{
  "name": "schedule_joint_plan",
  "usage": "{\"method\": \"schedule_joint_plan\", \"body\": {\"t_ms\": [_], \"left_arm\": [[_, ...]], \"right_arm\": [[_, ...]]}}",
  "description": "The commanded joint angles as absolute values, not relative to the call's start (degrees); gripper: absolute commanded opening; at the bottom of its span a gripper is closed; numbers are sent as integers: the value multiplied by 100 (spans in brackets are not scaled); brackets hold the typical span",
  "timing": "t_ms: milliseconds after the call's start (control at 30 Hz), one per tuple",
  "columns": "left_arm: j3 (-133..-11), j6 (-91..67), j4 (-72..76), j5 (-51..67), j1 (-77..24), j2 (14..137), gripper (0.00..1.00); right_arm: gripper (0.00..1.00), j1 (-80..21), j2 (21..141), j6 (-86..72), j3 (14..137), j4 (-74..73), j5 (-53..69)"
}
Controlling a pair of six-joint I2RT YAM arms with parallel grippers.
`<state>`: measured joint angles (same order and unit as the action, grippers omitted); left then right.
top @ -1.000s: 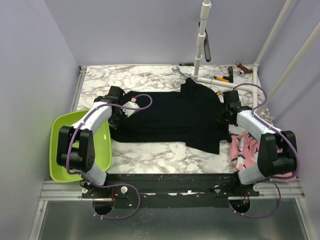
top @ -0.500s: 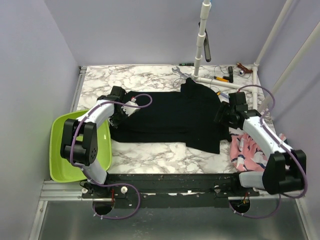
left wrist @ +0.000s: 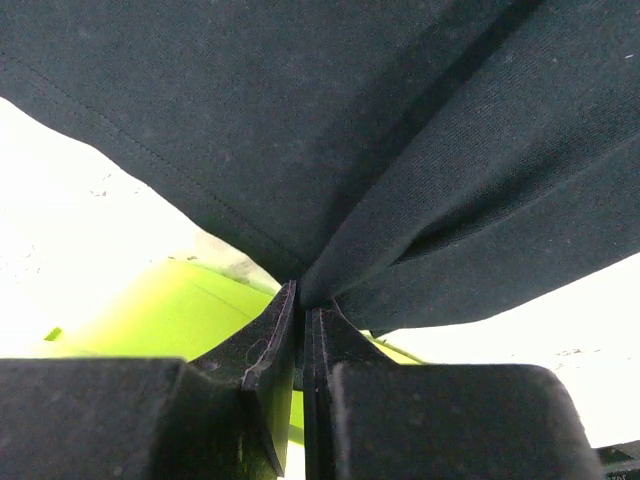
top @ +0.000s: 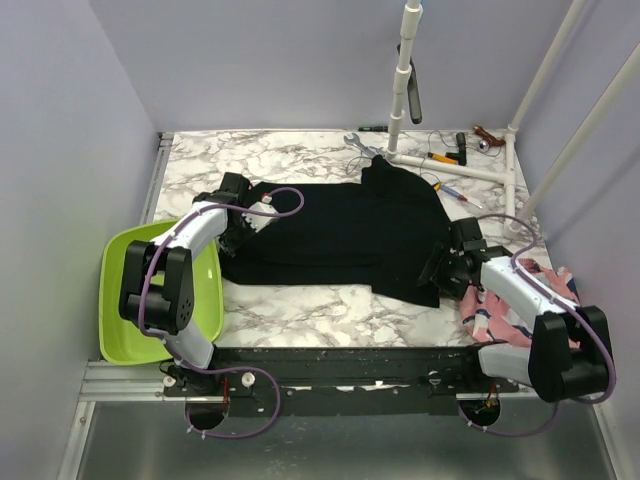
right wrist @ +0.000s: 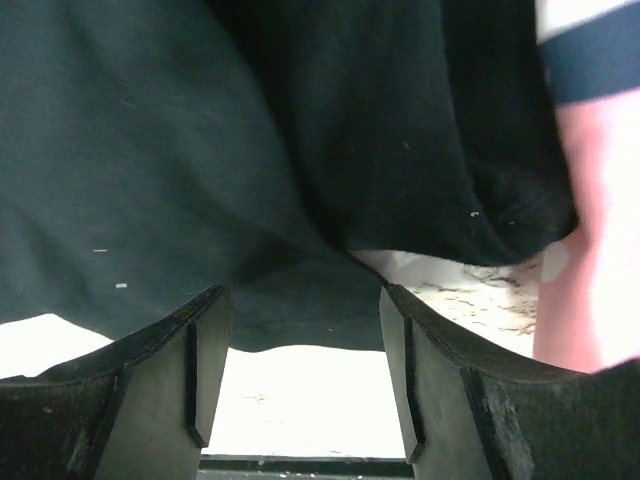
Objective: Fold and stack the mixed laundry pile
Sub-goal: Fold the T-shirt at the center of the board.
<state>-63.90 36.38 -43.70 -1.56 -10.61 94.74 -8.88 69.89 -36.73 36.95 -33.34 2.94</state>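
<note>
Pink garment (top: 490, 312) is lying half hidden under the right arm (top: 522, 290) at four o'clock; one black garment (top: 340, 235) is being pinched by left tool (left wrist: 302, 300), right tool (right wrist: 302, 295) gaping empty.

Top cam overlooks table (top: 300, 310); wrist cams close-up on same black garment (top: 340, 235).

On marble table (top: 300, 312): black garment (top: 340, 235), tools (top: 444, 157)
</note>
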Motion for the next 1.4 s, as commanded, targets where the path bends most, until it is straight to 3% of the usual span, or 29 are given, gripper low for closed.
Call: {"method": "schedule_joint_plan", "body": {"t_ms": [0, 167, 233, 400, 467, 533, 800, 1033, 1367], "left_arm": [[-6258, 3686, -4195, -158, -1002, 9306, 11], [-6300, 3709, -4181, -148, -919, 9309, 11], [-6293, 3709, -4197, -83, -897, 9271, 11], [-6245, 3735, -4260, -2, -830, 9160, 11], [-6241, 3735, -4278, -5, -816, 9141, 11], [-6248, 3727, -4301, -5, -813, 9144, 11], [-6358, 3684, -4398, -8, -809, 9202, 11], [-6523, 3601, -4521, 0, -809, 9327, 11], [-6662, 3524, -4501, -78, -809, 9629, 12]], "right_arm": [[67, -1071, 7365, -4097, 3376, -3124, 468], [67, -1377, 7785, -4209, 3592, -3372, -381], [62, -1440, 7892, -4198, 3663, -3462, -688], [20, -1437, 7868, -4035, 3806, -3522, -532], [7, -1439, 7714, -3959, 3969, -3690, -552], [1, -1446, 7531, -3848, 4213, -3986, -554], [1, -1441, 7328, -3194, 5813, -4280, -164], [1, -1324, 8729, -2617, 7277, -3775, -368], [1, -1117, 10225, -2440, 8174, -3186, 113]]}}
